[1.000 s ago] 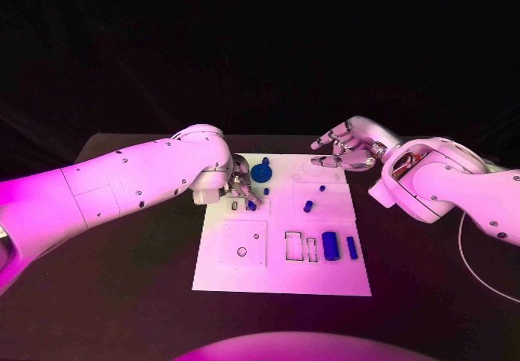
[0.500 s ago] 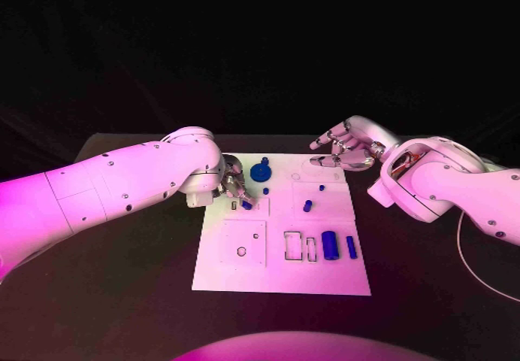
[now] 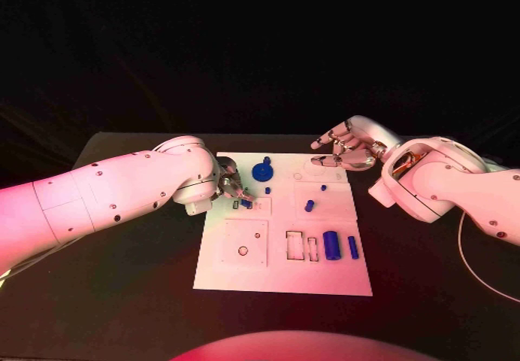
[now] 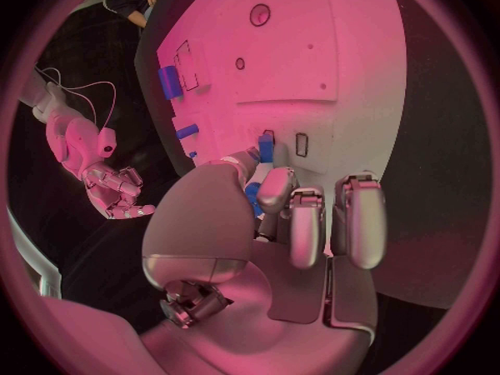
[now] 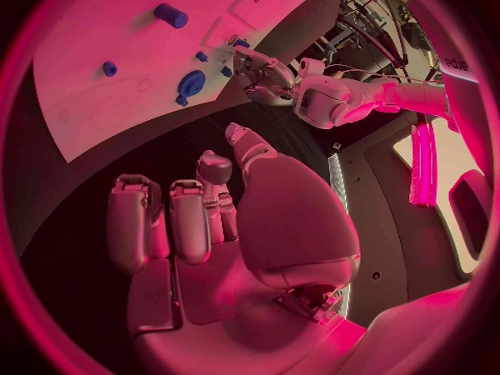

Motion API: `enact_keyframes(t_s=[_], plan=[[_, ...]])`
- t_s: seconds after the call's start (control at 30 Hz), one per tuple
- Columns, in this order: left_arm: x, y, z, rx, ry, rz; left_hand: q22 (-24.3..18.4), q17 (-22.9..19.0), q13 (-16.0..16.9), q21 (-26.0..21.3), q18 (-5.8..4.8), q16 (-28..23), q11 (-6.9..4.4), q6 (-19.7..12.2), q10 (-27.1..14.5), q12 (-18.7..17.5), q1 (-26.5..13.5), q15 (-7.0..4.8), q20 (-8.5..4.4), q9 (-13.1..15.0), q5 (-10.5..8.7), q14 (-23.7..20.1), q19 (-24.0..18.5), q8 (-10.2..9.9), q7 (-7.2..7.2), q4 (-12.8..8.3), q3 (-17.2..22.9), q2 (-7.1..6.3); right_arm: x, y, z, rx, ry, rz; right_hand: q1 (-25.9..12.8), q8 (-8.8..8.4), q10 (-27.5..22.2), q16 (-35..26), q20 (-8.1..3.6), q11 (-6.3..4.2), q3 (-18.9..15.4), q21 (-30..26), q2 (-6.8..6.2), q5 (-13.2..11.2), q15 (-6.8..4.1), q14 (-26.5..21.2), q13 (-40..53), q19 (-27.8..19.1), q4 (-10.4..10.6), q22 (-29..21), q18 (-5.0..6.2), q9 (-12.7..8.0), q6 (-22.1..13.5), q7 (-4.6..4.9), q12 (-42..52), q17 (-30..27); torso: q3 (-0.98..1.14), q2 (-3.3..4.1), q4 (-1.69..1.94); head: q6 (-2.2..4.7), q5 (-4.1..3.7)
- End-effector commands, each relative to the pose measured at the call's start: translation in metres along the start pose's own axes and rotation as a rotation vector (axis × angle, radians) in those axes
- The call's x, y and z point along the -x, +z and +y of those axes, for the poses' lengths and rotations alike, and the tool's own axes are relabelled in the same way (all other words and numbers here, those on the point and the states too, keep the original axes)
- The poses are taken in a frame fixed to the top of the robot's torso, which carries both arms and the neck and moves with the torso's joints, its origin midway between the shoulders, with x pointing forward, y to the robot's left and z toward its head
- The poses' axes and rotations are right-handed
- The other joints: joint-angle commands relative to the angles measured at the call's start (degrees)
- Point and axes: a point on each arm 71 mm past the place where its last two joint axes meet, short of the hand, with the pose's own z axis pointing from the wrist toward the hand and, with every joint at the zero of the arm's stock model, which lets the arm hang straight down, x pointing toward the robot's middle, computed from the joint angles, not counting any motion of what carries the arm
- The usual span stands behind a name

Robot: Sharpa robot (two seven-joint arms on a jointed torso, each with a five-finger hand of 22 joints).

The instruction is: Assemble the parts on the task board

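On the black desk (image 3: 119, 278), centre: white task board (image 3: 282, 274), the landmark for all entries. Left hand (image 3: 231, 186) sits over the board's left edge near its far end, pinching a small blue part (image 4: 266, 148) between thumb and finger; remaining fingers curled side by side. Right hand (image 3: 345, 150) hangs above the board's far right corner, fingers apart and loosely curled, holding nothing. Round blue part (image 3: 261, 171) stands near the board's far edge. Two blue peg parts, one thick (image 3: 331, 245), one thin (image 3: 352, 247), lie toward the board's right side.
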Motion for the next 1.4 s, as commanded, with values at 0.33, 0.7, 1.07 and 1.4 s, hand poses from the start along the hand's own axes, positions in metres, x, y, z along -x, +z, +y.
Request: enact_keyframes(t_s=[0.33, 0.7, 1.07, 1.4], plan=[[-0.006, 0.007, 0.0, 0.008, 0.006, -0.061, 6.82, 15.09, 0.19, 0.49, -1.2, 0.17, 0.01, 0.3, 0.72, 0.44, -0.77, 0.16, 0.06, 0.25, -0.25, 5.95, 1.87, 0.3, -0.37, -9.74, 10.67, -0.19, -0.002, 0.0, 0.001, 0.006, 0.001, 0.013, -0.52, 0.18, -0.12, -0.24, -0.06, 0.03, 0.02, -0.24, -0.12, 0.22, -0.02, 3.11, -0.09, -0.35, 0.29, -0.09, 0.29, 0.07, 0.51, 0.03, -0.28, 1.68, -0.01, 0.07, -0.16, -0.09, 0.37], [-0.01, 0.008, 0.001, 0.023, 0.038, -0.022, 6.85, 15.09, 0.22, 0.5, -1.2, 0.17, 0.0, 0.3, 0.76, 0.47, -0.83, 0.16, 0.05, 0.28, -0.26, 5.95, 1.89, 0.32, -0.37, -9.77, 10.78, -0.22, -0.002, 0.0, 0.001, 0.008, 0.002, 0.014, -0.64, 0.18, -0.1, -0.25, -0.06, 0.03, 0.0, -0.24, -0.1, 0.21, -0.02, 3.12, -0.12, -0.33, 0.38, -0.06, 0.28, 0.07, 0.52, 0.03, -0.29, 1.69, 0.01, 0.06, -0.11, -0.17, 0.61], [-0.013, 0.007, 0.006, 0.051, 0.104, 0.023, 6.94, 15.09, -0.04, 0.54, -1.22, 0.17, -0.02, 0.3, 0.69, 0.26, -0.96, 0.14, 0.02, 0.44, -0.21, 5.95, 1.92, 0.41, -0.38, -10.19, 11.5, -0.52, -0.003, 0.0, 0.001, 0.018, 0.007, 0.033, -1.08, 0.18, 0.0, -0.29, -0.06, 0.03, -0.16, -0.27, -0.19, 0.26, -0.02, 3.13, -0.12, -0.33, 0.71, -0.09, 0.28, 0.07, 0.56, 0.0, -0.15, 1.67, -0.03, 0.03, -0.04, -0.52, 0.83], [-0.014, 0.007, 0.005, 0.052, 0.119, 0.03, 7.08, 15.09, -0.07, 0.62, -1.25, 0.17, -0.02, 0.33, 0.71, 0.23, -1.08, 0.15, 0.01, 0.51, -0.14, 5.95, 1.99, 0.46, -0.37, -10.32, 11.76, -0.66, -0.004, 0.001, 0.002, 0.022, 0.01, 0.041, -1.26, 0.18, 0.03, -0.31, -0.06, 0.02, -0.24, -0.29, -0.24, 0.3, -0.02, 3.13, -0.13, -0.32, 0.85, -0.1, 0.28, 0.07, 0.56, 0.0, -0.11, 1.66, -0.01, 0.05, -0.08, -0.57, 0.95]])
